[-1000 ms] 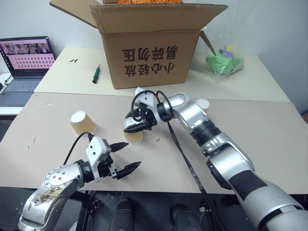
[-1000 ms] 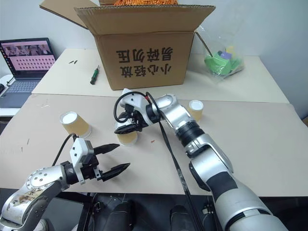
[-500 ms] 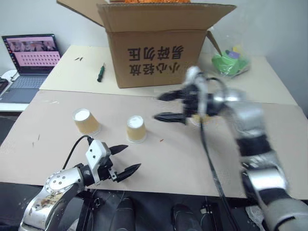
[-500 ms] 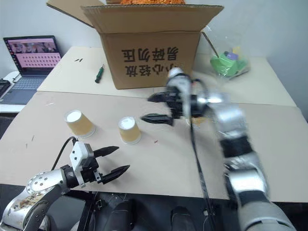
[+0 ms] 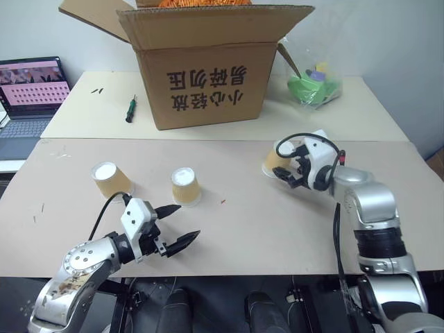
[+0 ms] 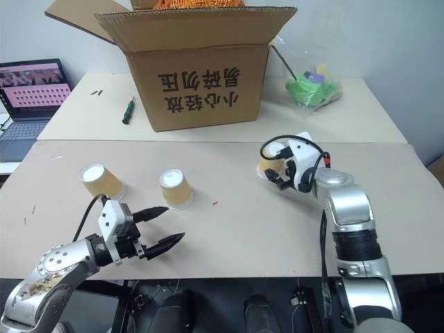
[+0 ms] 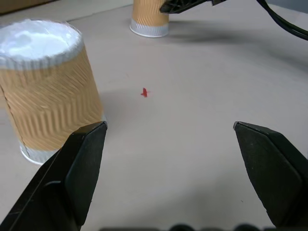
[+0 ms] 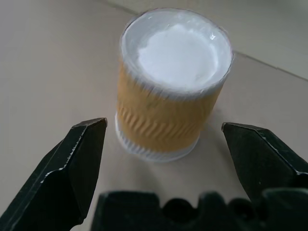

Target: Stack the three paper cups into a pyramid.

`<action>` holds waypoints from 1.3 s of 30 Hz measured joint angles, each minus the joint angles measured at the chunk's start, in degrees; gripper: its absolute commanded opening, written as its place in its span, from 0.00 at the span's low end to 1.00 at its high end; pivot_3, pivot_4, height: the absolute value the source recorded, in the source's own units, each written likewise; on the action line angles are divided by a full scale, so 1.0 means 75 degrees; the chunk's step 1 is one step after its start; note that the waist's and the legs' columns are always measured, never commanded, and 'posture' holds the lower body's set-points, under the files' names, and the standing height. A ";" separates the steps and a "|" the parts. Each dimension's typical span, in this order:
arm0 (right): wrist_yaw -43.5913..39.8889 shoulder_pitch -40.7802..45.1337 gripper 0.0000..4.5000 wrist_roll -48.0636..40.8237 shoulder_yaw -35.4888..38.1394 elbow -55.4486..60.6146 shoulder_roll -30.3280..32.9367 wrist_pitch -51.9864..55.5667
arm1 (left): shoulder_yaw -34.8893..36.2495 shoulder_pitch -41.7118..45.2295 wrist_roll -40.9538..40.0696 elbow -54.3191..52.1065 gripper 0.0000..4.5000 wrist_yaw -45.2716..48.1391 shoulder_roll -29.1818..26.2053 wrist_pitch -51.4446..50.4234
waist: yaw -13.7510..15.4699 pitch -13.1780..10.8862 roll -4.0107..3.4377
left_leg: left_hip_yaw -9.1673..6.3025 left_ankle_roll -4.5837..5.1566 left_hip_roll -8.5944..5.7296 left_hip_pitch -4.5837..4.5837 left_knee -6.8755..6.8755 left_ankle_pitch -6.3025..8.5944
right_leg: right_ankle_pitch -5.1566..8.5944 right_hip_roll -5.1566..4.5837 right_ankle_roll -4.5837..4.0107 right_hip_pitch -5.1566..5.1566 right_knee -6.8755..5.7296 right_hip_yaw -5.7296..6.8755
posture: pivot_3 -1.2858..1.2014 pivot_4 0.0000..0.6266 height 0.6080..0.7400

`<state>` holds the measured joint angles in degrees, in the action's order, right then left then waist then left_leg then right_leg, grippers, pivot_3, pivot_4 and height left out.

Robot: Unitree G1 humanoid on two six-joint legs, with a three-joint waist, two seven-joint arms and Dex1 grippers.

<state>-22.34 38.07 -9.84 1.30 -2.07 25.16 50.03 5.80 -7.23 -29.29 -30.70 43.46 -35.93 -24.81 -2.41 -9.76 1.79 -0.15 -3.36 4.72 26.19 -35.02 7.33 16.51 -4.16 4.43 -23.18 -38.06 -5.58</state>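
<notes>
Three paper cups stand upside down, white bases up, on the tan table top: a left cup, a middle cup and a right cup. My right gripper is open and points at the right cup, which stands just ahead of its fingertips, untouched. Near the table's front edge my left gripper hangs open and empty, a little short of the middle cup. The left wrist view also catches the right cup farther off.
A big open cardboard box stands at the back centre. A plastic bag of green things lies to its right, a screwdriver to its left and a laptop at the far left.
My right gripper has let go of the middle cup, opened, and swung right to the right cup. The middle cup stays standing. The left arm kept still; the camera shifted slightly.
</notes>
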 measured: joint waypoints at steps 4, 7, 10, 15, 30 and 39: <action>0.0396 0.0703 1.00 0.0037 0.0254 -0.0920 -0.0192 -0.0466 | 0.0004 -0.0013 0.0005 0.0010 1.00 -0.0014 -0.0001 0.0004 | 0.0006 -0.0001 -0.0001 | -0.0001 0.0001 -0.0003 0.0003 0.0006 0.0001 | 0.0001 -0.0004 0.0001 -0.0002 0.0002 0.0003 | 0.52 0.24 0.70; 0.0552 0.1024 1.00 0.0092 0.0275 -0.1443 -0.0238 -0.0798 | 0.0005 -0.0043 0.0006 0.0003 1.00 -0.0035 -0.0001 0.0000 | 0.0017 -0.0001 -0.0002 | -0.0001 0.0001 -0.0003 0.0002 0.0005 0.0001 | 0.0001 -0.0004 0.0001 -0.0001 0.0001 0.0004 | 0.52 0.24 0.70; 0.0579 0.1128 1.00 0.0092 0.0276 -0.1897 -0.0330 -0.1008 | 0.0006 -0.0053 0.0004 -0.0030 1.00 -0.0096 -0.0002 -0.0020 | 0.0015 -0.0001 -0.0002 | -0.0001 0.0001 -0.0003 0.0002 0.0004 0.0001 | 0.0001 -0.0004 0.0000 -0.0001 0.0001 0.0004 | 0.52 0.24 0.70; 0.0562 0.1141 1.00 0.0086 0.0276 -0.2213 -0.0349 -0.1144 | 0.0008 -0.0068 -0.0004 -0.0140 1.00 -0.0199 -0.0002 -0.0037 | 0.0011 -0.0001 -0.0002 | -0.0001 0.0001 -0.0003 0.0002 0.0006 0.0001 | 0.0001 -0.0004 0.0001 -0.0002 0.0001 0.0004 | 0.52 0.24 0.70; -0.1578 0.1244 0.60 -0.0370 -0.0353 -0.1124 0.0151 -0.1590 | 0.0018 -0.0242 -0.0002 -0.0141 1.00 -0.0237 -0.0004 -0.0039 | -0.0001 -0.0010 -0.0014 | -0.0001 0.0001 -0.0002 0.0003 0.0010 0.0002 | 0.0002 -0.0004 0.0002 -0.0005 0.0002 0.0004 | 0.52 0.24 0.70; -0.5333 0.1321 0.60 -0.1193 -0.2070 0.0535 0.0997 -0.2063 | 0.0016 -0.0220 0.0003 -0.0135 1.00 -0.0194 -0.0006 -0.0030 | 0.0001 -0.0009 -0.0012 | -0.0002 0.0003 0.0000 -0.0005 -0.0003 0.0003 | 0.0006 -0.0002 0.0001 0.0003 0.0000 0.0006 | 0.52 0.24 0.70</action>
<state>-62.34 47.97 -18.79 -14.22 1.94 32.64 34.56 5.92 -8.88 -29.27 -31.71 42.01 -35.98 -25.03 -2.40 -9.82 1.70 -0.17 -3.33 4.72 26.15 -35.04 7.35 16.56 -4.18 4.44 -23.15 -38.06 -5.53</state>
